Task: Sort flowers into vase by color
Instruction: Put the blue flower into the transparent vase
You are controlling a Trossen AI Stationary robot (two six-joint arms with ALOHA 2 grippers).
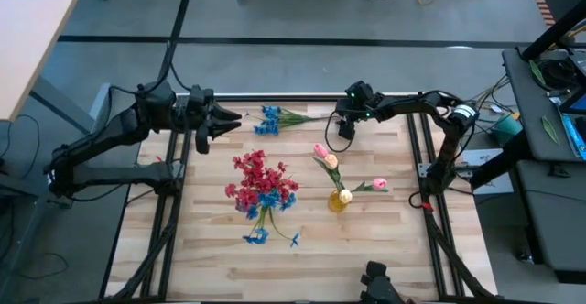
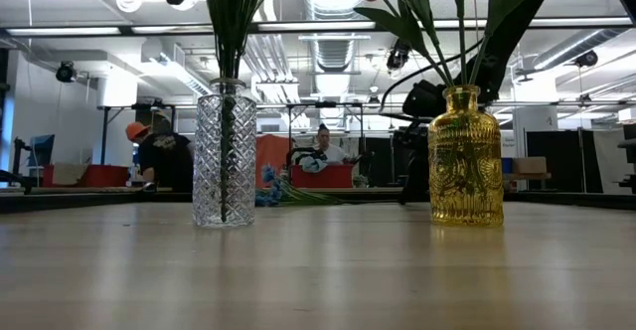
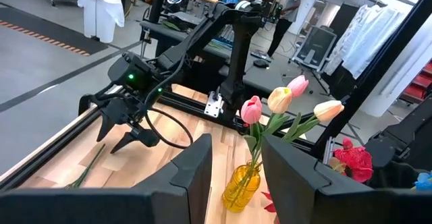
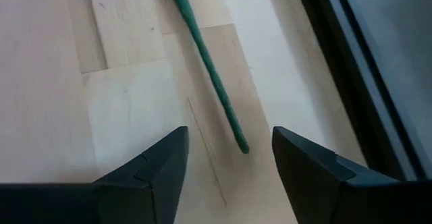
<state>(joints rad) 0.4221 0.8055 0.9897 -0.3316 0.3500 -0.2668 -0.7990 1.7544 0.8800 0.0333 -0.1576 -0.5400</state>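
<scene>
Between the right gripper (image 4: 226, 160) fingers (spread): the blue flower (image 1: 271, 120) stem tip.

Two people (image 2: 159, 156) work at benches (image 2: 94, 176) beyond the wooden table (image 2: 318, 270).

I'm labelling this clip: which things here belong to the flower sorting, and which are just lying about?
Job:
blue flower lying on the table
clear vase holding red and blue flowers
yellow vase holding tulips
right end effector, open over the blue flower's stem
left end effector, open

Bystanders:
people behind
white cloth
</scene>
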